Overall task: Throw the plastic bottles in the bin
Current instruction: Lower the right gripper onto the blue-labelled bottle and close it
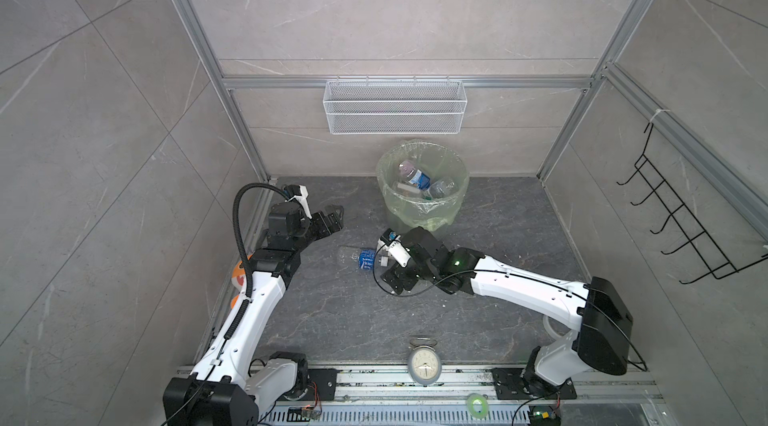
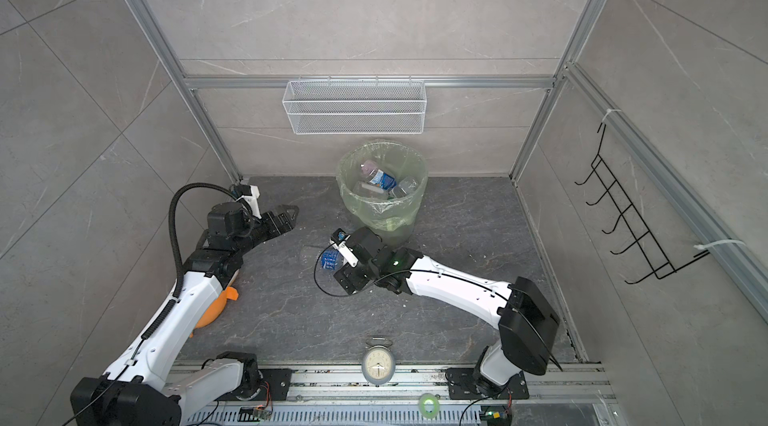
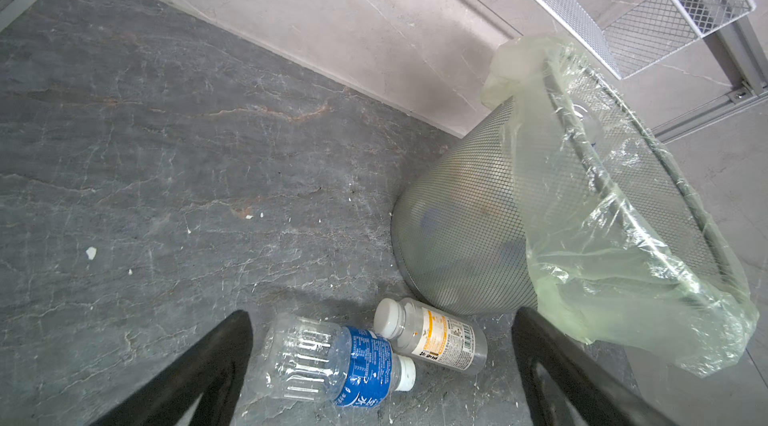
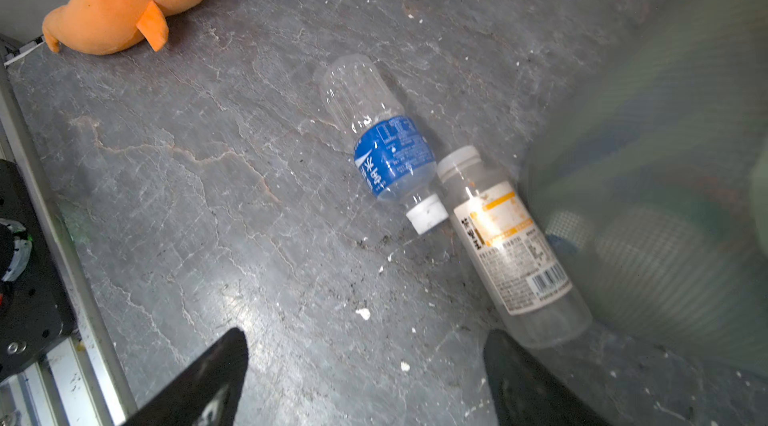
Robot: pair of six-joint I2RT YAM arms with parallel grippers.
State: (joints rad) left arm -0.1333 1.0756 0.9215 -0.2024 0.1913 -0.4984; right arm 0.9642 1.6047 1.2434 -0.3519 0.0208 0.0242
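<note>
Step in hand: a pick from the floor is judged to be under way; two bottles are left outside the bin [image 1: 419,216].
Right gripper [image 4: 365,339]: fingers are seen well apart with nothing between them; it hangs low over the floor, just in front of the bin.
Left gripper [image 1: 337,218]: jaws are held wide and empty, near the left wall, well apart from both bottles.
Blue-label bottle [image 4: 382,141]: laid on its side on the floor, clear, white cap on; in a top view its long axis runs left to right, cap end toward the right gripper.
Orange-label bottle [image 4: 511,245]: laid on its side just beside the bin's foot; whether the two touch cannot be told. The blue-label bottle's cap is pressed against its shoulder.
Deciding relation: both bottles lie beyond the right fingertips, not between them. The orange-label bottle's base end is nearest, just beside one finger [image 4: 511,366].
Nearer arm: the right, by a clear margin.
Next move, as judged: the open jaws would have to be carried forward and set across a bottle's long axis before closing.
Bin contents: several bottles [image 1: 417,179] are seen lying in the green liner, one with a blue label.
Basket [image 1: 395,106]: hung on the back wall; nothing is seen in it.
</note>
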